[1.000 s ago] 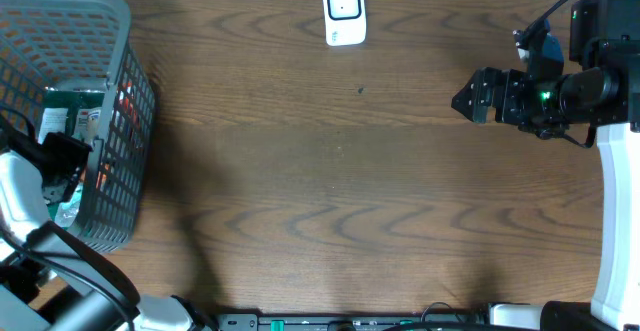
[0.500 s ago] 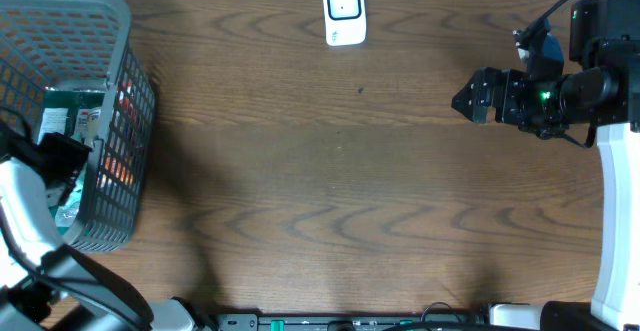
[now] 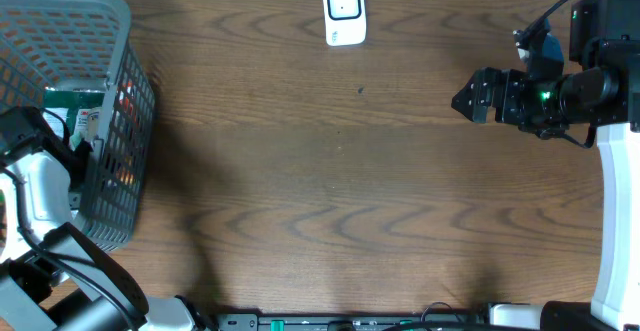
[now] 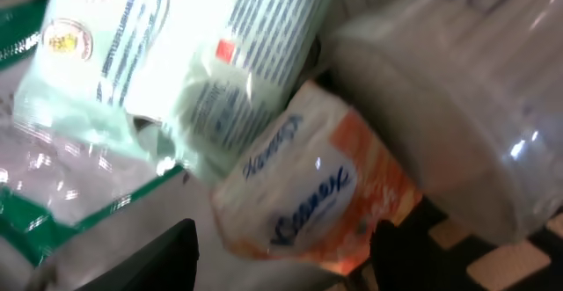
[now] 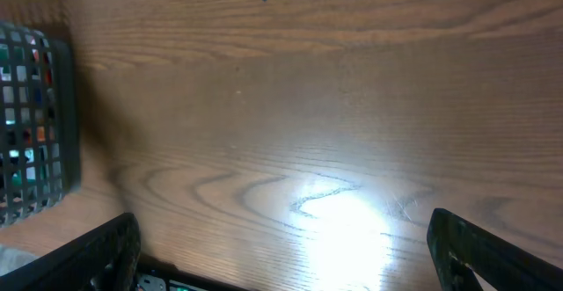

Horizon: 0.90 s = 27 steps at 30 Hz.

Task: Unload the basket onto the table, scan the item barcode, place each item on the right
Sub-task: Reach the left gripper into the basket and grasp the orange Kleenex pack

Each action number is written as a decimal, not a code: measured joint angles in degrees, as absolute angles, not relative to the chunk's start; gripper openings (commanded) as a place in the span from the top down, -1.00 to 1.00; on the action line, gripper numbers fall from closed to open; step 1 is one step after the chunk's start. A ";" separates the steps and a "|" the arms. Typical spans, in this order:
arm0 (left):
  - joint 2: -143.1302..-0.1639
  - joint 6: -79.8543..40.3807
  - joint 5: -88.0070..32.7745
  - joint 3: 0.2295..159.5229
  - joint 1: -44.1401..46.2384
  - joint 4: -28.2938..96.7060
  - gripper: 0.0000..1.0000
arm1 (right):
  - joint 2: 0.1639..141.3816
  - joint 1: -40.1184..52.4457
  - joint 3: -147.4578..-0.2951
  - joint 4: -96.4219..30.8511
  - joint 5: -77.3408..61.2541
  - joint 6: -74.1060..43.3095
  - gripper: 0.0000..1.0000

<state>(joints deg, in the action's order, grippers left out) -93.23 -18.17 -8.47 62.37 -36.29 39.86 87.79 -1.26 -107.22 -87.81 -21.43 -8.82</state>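
An orange and white tissue pack (image 4: 308, 194) lies among the goods in the grey basket (image 3: 110, 31). My left gripper (image 4: 286, 256) reaches into the basket, and the pack fills the gap between its two dark fingers, but it is not shut on the pack. In the overhead view only that gripper's fingertips are hidden behind the basket wall. A white scanner (image 3: 343, 11) stands at the table's far edge. My right gripper (image 3: 462, 101) hangs open over bare wood at the right, fingers (image 5: 106, 256) wide apart with nothing between them.
Around the pack lie a white and blue packet (image 4: 211, 54), a clear plastic container (image 4: 466, 124) and crinkled green-edged wrapping (image 4: 53, 177). The basket shows at the left edge of the right wrist view (image 5: 35, 124). Brown wooden tabletop (image 3: 330, 171) spans the middle.
My left arm has shifted toward the right side of the basket and its wrist has come down. The right arm has not moved.
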 measured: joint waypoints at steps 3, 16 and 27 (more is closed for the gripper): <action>-93.23 -18.35 -8.21 60.66 -36.29 37.41 -0.27 | 87.79 -1.26 -107.22 -87.81 -21.43 -8.82 -0.99; -92.86 -21.67 -10.90 53.95 -36.32 26.46 0.43 | 87.79 -1.26 -107.22 -87.81 -21.43 -8.80 -0.99; -88.82 -22.22 -12.82 52.90 -36.32 23.79 0.85 | 87.79 -1.26 -107.22 -87.81 -21.43 -8.82 -0.98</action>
